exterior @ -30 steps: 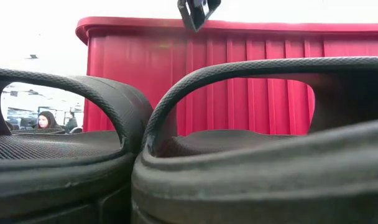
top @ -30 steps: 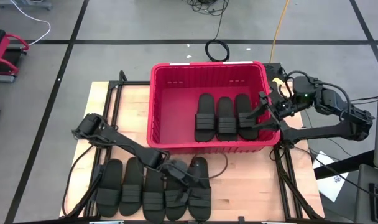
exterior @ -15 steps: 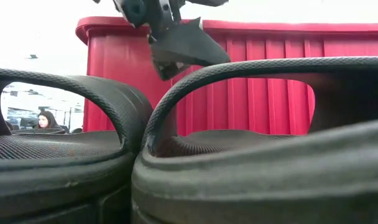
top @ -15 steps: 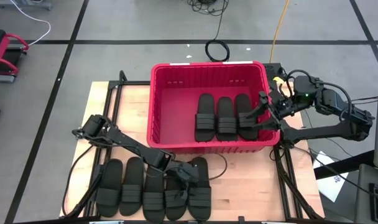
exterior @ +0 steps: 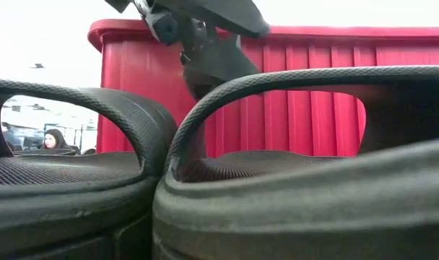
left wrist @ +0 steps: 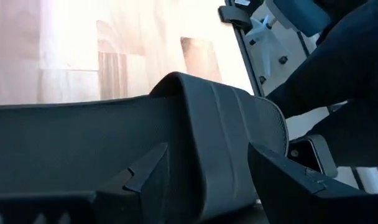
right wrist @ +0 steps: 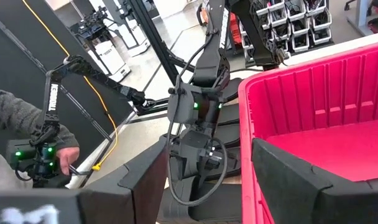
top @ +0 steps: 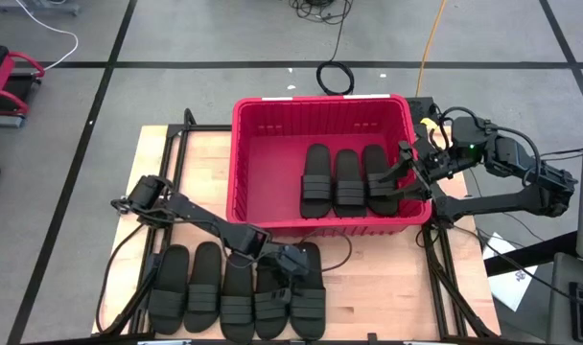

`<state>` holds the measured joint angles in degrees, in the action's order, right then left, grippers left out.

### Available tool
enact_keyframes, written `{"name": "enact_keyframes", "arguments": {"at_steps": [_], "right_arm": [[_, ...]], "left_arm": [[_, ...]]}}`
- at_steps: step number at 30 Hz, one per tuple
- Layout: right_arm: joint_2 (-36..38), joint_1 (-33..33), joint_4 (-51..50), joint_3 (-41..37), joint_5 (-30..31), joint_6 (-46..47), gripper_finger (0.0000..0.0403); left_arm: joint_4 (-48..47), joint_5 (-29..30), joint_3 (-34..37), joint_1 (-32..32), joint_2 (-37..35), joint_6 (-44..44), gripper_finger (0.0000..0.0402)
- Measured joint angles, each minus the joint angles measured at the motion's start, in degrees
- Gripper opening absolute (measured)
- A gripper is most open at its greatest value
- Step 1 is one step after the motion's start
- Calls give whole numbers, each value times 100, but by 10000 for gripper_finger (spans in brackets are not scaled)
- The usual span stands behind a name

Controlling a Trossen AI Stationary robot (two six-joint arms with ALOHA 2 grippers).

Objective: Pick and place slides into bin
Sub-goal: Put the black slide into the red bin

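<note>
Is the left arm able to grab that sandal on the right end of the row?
Probably yes: the left gripper sits open right over the end sandal, its strap lower down than the fingers.

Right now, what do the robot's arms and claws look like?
Both arms are thin and black, built from jointed tubes with black cables looping beside them. The right arm has a tiny green light near its wrist. Each gripper, left and right, ends in two dark, flat, angular fingers.
</note>
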<state>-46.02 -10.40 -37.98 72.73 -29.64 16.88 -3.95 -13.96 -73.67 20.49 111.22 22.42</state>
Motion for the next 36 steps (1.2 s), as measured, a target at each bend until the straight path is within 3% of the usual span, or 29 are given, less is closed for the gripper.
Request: {"name": "enact_keyframes", "arguments": {"at_steps": [14,22,24,27,32,36], "right_arm": [[-2,1,-15,0,-38,-61,221],[-2,1,-11,0,-45,-136,221],[0,1,-9,0,-45,-151,221],[0,1,-7,0,-45,-165,221],[0,1,-4,0,-45,-176,221],[0,1,-4,0,-45,-270,221]], "left_arm": [[710,286,-2,203,598,351,214],[1209,156,-1,199,796,495,214],[1363,-146,7,192,808,512,210],[1449,-251,7,210,807,470,170],[1862,-764,11,200,807,464,27],[2557,-1066,-29,189,802,441,16]]}}
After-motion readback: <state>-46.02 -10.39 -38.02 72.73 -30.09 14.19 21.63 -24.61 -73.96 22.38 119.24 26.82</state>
